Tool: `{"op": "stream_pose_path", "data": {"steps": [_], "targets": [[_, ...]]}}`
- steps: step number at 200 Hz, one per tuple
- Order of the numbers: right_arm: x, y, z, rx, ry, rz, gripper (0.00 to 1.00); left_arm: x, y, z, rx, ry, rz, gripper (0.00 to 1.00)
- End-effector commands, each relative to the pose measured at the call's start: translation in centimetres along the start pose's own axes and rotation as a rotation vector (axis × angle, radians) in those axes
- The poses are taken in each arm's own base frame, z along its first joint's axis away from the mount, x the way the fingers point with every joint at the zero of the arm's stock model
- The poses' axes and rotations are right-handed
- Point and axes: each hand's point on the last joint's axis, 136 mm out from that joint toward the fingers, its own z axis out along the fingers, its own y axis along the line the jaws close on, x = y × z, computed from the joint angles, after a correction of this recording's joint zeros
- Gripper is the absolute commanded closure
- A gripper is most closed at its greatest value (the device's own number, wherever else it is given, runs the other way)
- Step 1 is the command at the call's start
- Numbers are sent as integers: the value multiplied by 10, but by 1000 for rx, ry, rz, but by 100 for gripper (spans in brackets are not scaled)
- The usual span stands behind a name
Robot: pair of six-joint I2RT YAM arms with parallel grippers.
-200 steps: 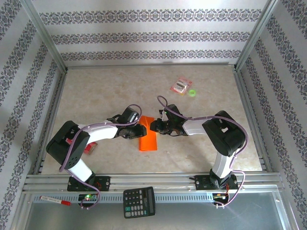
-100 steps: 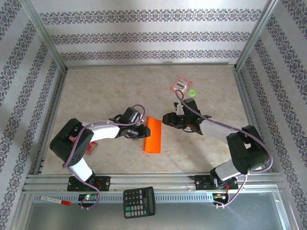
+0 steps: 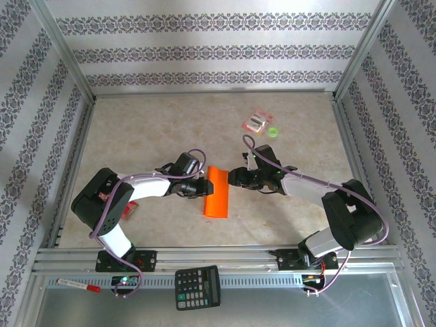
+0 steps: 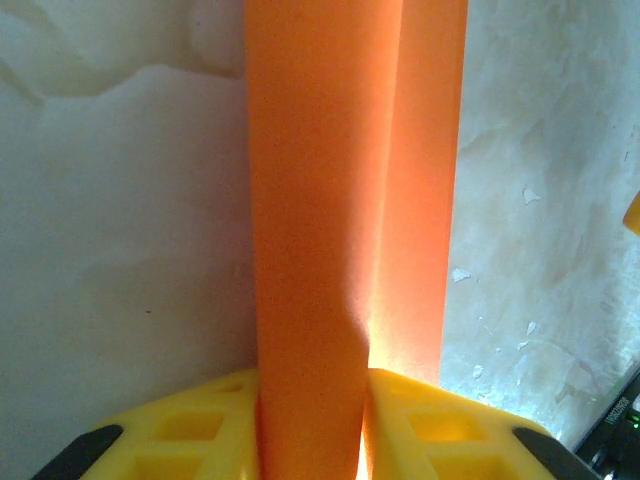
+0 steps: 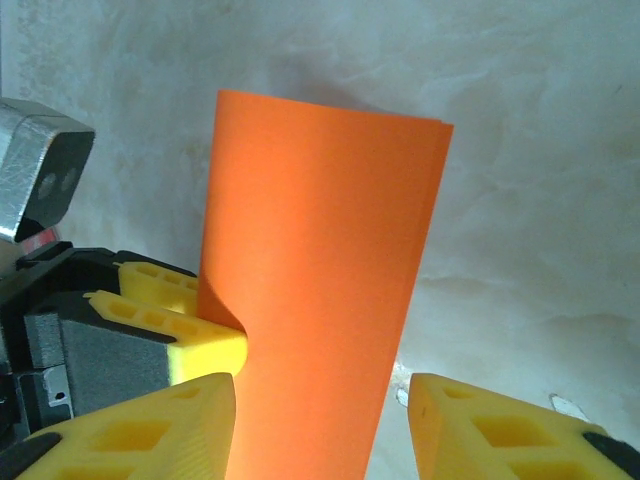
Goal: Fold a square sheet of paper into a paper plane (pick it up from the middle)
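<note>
The square sheet of paper [image 3: 218, 193] is folded into a long, narrow, bright orange strip with flat ends, not a pointed plane shape. It lies near the middle of the table. My left gripper [image 3: 203, 187] is shut on the strip's left edge. In the left wrist view the strip [image 4: 340, 200] rises between the yellow fingers [image 4: 200, 430] of that gripper [image 4: 315, 400]. My right gripper [image 3: 235, 178] stands open just right of the strip. In the right wrist view the strip [image 5: 320, 250] lies between the wide-apart fingers [image 5: 500, 420] of that gripper [image 5: 322, 400] without touching them.
A pink-red packet [image 3: 257, 121] and a small green ring [image 3: 273, 131] lie at the back right. A black calculator [image 3: 197, 287] and a red marker [image 3: 78, 284] rest on the metal ledge in front. Aluminium rails border the table [image 3: 136, 129].
My right gripper has opened, let go of the strip and drawn back a little to the right, its arm stretching out. The left gripper keeps its hold; the strip has shifted slightly right.
</note>
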Motion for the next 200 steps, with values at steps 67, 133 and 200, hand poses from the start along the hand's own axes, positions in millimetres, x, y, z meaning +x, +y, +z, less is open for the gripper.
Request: {"op": "stream_pose_path", "data": {"steps": [67,133,200], "targets": [[-11,-16,-12,58,-48,0,47,0,18,6,-85,5,9,70],[-12,-19,-15,67,-53,5,46,2,23,10,-114,19,16,68],[-11,-19,-16,66,-51,6,47,5,28,12,-135,26,17,68]]}}
